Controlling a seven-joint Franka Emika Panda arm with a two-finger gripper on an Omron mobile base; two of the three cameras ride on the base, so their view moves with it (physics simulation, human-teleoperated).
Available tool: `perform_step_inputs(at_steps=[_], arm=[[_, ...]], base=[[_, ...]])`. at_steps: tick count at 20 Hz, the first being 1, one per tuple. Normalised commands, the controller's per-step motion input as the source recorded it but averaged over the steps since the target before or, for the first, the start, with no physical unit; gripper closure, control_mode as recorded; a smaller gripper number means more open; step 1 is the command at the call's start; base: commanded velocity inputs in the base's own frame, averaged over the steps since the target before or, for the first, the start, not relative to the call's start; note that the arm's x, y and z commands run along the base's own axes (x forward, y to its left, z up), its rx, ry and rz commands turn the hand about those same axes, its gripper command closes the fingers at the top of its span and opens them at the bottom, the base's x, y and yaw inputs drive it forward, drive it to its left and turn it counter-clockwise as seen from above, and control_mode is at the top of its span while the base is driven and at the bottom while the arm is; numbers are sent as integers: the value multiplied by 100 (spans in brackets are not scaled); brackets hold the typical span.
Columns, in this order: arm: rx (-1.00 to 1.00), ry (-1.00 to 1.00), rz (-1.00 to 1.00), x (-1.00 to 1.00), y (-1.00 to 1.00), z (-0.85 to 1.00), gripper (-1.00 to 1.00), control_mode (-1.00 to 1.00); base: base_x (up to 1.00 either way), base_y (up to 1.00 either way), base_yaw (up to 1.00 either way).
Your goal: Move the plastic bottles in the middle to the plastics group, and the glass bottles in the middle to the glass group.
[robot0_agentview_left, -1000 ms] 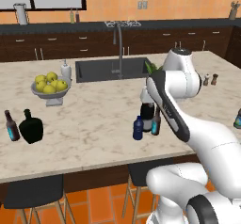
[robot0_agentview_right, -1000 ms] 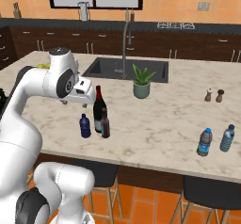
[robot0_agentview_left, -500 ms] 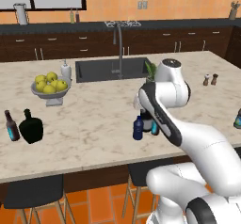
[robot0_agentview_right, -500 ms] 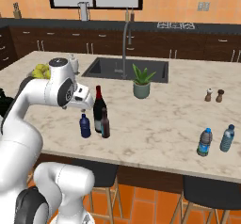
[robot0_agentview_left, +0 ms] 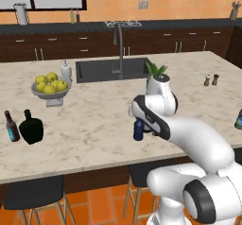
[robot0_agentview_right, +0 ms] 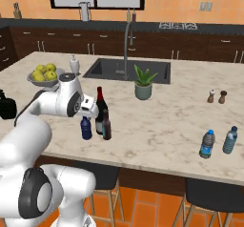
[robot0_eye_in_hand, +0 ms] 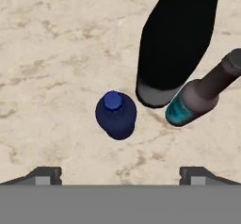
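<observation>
The gripper (robot0_eye_in_hand: pixel 120 173) is hovering above the small blue bottle (robot0_eye_in_hand: pixel 116 114), its fingers (robot0_eye_in_hand: pixel 44 173) standing spread wide and holding nothing. The blue bottle is standing upright on the counter (robot0_agentview_right: pixel 162 126), just beside the tall wine bottle (robot0_agentview_right: pixel 100 110) and the brown beer bottle (robot0_agentview_right: pixel 106 125), all three clustering mid-counter. At the counter's left end, another beer bottle (robot0_agentview_left: pixel 11 126) and a squat black flask (robot0_agentview_left: pixel 31 127) are sitting side by side. Two clear plastic bottles (robot0_agentview_right: pixel 218 142) are standing near the right end

The tall dark wine bottle (robot0_eye_in_hand: pixel 176 39) ran off the hand view's edge at twelve o'clock; the white arm hid its upper part in the left base view.
</observation>
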Motion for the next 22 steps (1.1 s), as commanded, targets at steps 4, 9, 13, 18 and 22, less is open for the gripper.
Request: perform_step_inputs(at_steps=[4,9,13,18,22], arm=[[0,0,0,3,6,-24,-100,-100],[0,0,0,11,2,-38,-100,-100],[0,0,0,12,5,-23,-100,-100],[0,5,0,24,7,-13,-100,-100],[0,2,0,21,0,-22,-100,-100]], base=[[0,0,0],[0,0,0],[0,0,0],[0,0,0],[0,0,0]])
